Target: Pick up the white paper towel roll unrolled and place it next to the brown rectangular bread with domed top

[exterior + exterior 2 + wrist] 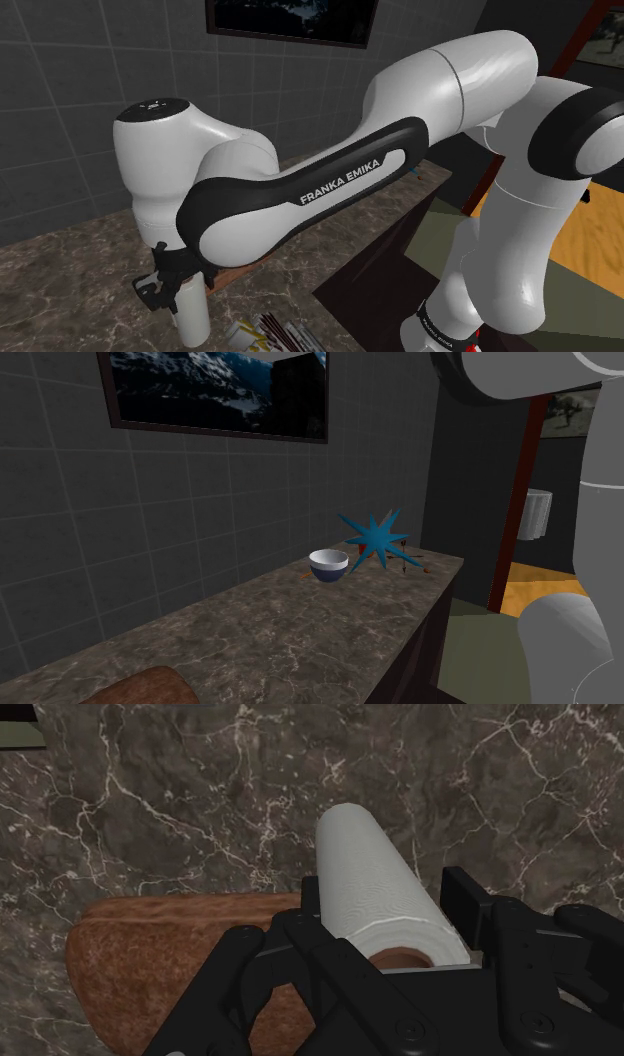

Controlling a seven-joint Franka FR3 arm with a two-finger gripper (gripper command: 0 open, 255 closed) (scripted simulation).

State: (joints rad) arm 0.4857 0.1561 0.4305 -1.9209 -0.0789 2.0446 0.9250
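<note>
Colleague: Trouble spots, view by view?

Me: Shoulder view first. My claw is clamped on the white paper towel roll, which stands upright, low at the marble table. I can't tell whether its base touches. It's tall and narrow and gripped near its top end, so I judge it could tip on release if I let go before the base sits flat. Some loose sticks lie near, and a toppled roll could knock them.

Colleague: Second exterior view?

Me: The brown bread sits at the near end of the table. Far along stands a bowl, blue outside and white inside. I see nothing in it, though its bottom is hidden. A blue spiky thing is just behind it. Both are well apart from the bread, so no worry there.

Colleague: Wrist view?

Me: The fingers clasp the roll on either side, with the bread just beside it. I can't tell whether they touch. Coming down crooked could land the roll's edge on the loaf, and it would lean.
</note>
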